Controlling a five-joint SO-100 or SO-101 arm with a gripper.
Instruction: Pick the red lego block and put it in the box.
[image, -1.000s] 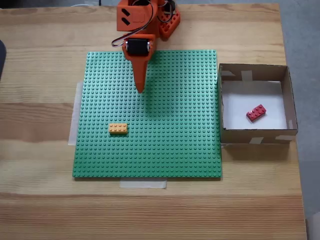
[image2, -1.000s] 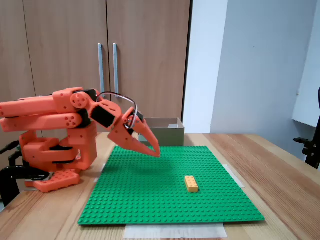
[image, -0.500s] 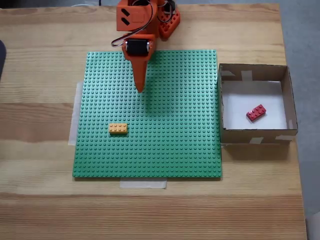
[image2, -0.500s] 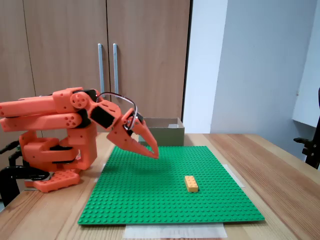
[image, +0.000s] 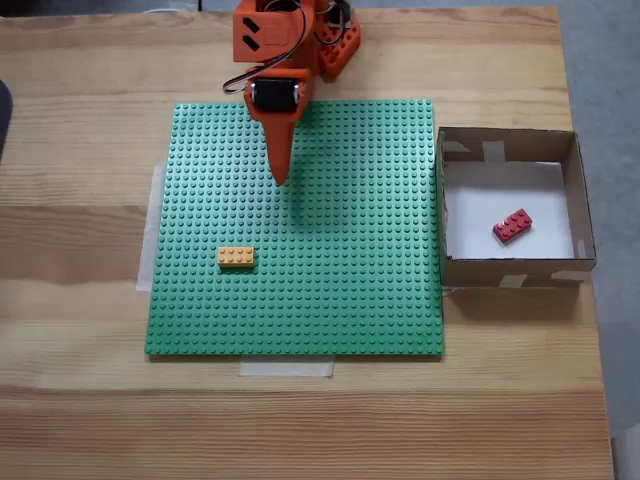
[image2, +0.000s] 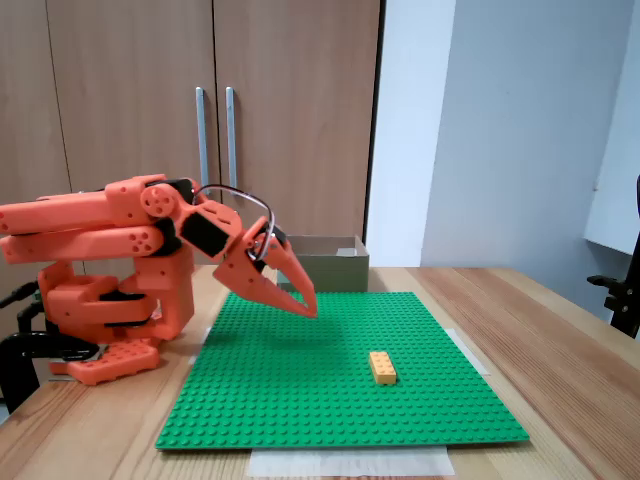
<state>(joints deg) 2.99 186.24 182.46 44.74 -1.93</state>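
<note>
Studded green plastic baseplate (image: 340, 260) on grained matt wood table (image: 80, 400)

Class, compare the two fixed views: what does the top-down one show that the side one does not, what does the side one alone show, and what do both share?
Only the top-down fixed view shows the red lego block lying on the white floor of the box. Only the side view shows the wooden cupboard doors and that the pincer hangs above the green baseplate, empty. Both show the box, the baseplate and the yellow-orange brick.
</note>
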